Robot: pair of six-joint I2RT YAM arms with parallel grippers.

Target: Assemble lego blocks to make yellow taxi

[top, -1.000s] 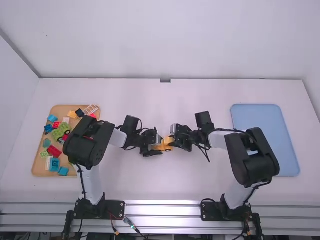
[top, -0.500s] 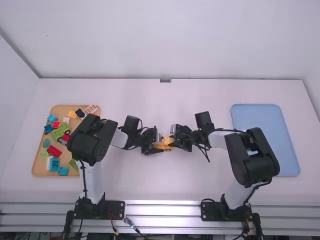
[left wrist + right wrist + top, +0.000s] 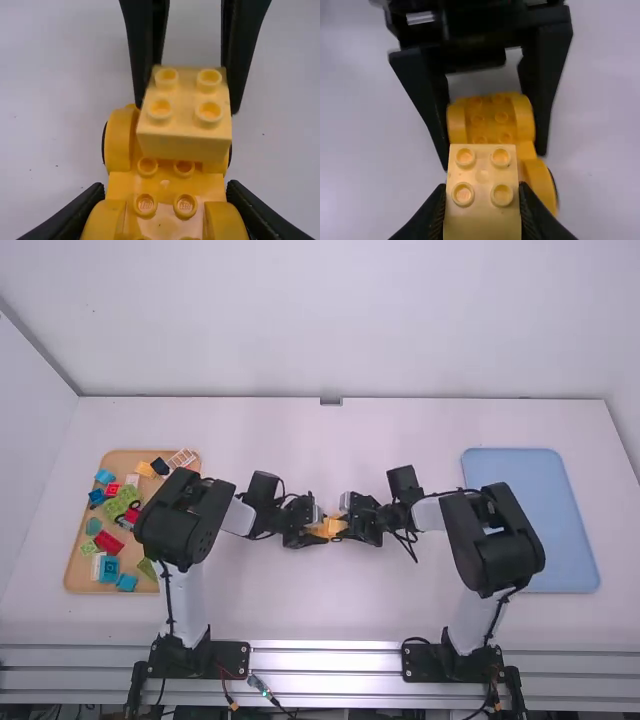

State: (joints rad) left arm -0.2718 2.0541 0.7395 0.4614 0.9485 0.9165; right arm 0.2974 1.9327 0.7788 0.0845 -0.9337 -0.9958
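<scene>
The pale yellow block (image 3: 482,172) sits between the fingers of the right hand (image 3: 346,524), which are clamped on its two sides, above one end of the wheeled yellow base (image 3: 165,187); whether block and base touch, I cannot tell. The left hand (image 3: 313,531) is clamped on the base itself, one black finger along each flank. The block is squared off, smooth plastic with four round hollow-topped studs; the base is a deeper, glossier yellow, studded down its middle, with rounded fenders (image 3: 119,141) bulging over dark wheels. Around the base spreads the matte white tabletop (image 3: 335,610). Well apart to the base's left, a tan tray (image 3: 78,565) bears mixed bricks, among them a red brick (image 3: 109,542) and a white ladder-like piece (image 3: 183,458); well apart to its right lies a flat blue tray (image 3: 515,480) with rounded corners.
</scene>
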